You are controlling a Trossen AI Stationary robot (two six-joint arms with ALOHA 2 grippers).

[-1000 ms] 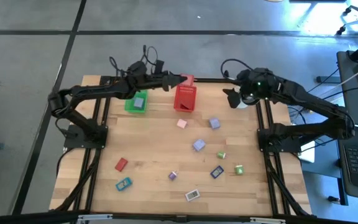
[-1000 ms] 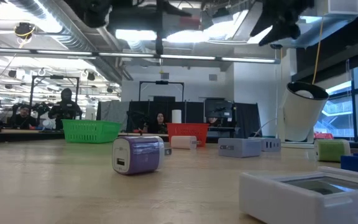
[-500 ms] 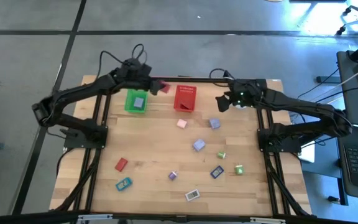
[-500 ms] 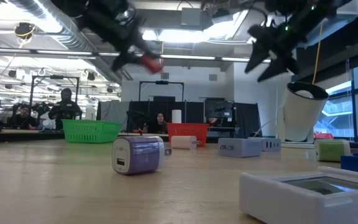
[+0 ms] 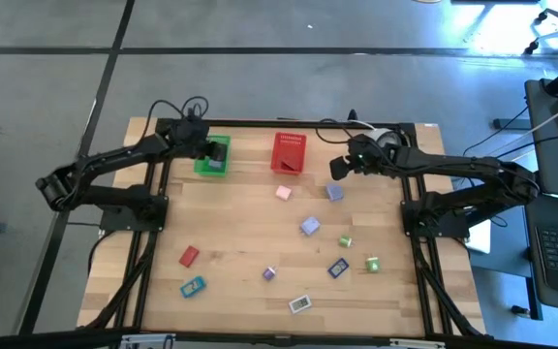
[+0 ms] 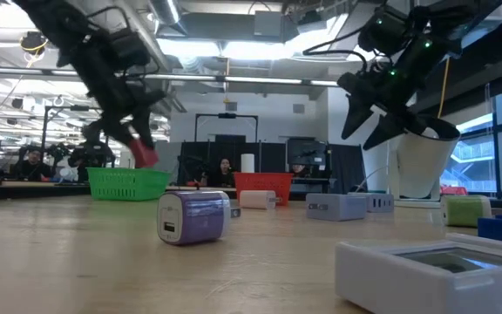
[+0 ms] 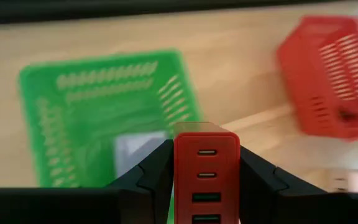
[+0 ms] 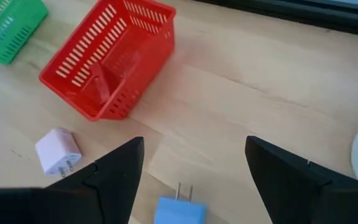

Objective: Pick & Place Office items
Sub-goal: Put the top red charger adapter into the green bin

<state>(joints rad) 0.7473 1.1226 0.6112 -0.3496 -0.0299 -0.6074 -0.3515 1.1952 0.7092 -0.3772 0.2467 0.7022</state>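
Note:
My left gripper (image 5: 217,152) is shut on a red block with a row of ports (image 7: 206,169) and hangs over the green mesh basket (image 5: 204,163). A pale flat piece (image 7: 135,148) lies in that basket. In the low view the red block (image 6: 145,155) sits just above the basket's rim (image 6: 127,179). My right gripper (image 5: 341,169) is open, above the table between the red mesh basket (image 5: 288,152) and a blue-lavender block (image 5: 334,192). That block (image 8: 179,210) and a pink block (image 8: 58,151) lie flat on the wood below its fingers. My left gripper pinches the red block by its two long sides (image 7: 179,180), one finger (image 7: 151,180) on each side, the port face turned toward the wrist camera. The fingers slant down from the table's left. The block is lifted clear, above the green basket.
Other small pieces lie scattered over the near half of the table: red (image 5: 189,256), teal (image 5: 193,287), purple (image 5: 270,274), white (image 5: 300,304), blue (image 5: 338,269), green (image 5: 372,264), lavender (image 5: 309,226). A white cup-like thing (image 5: 387,142) stands at the far right. People sit beyond the table.
My left gripper carried the red block from beside the red basket toward the table's left and down, until it hung over the green basket. My right gripper moved from beside the white cup toward the table's left and lower, still open.

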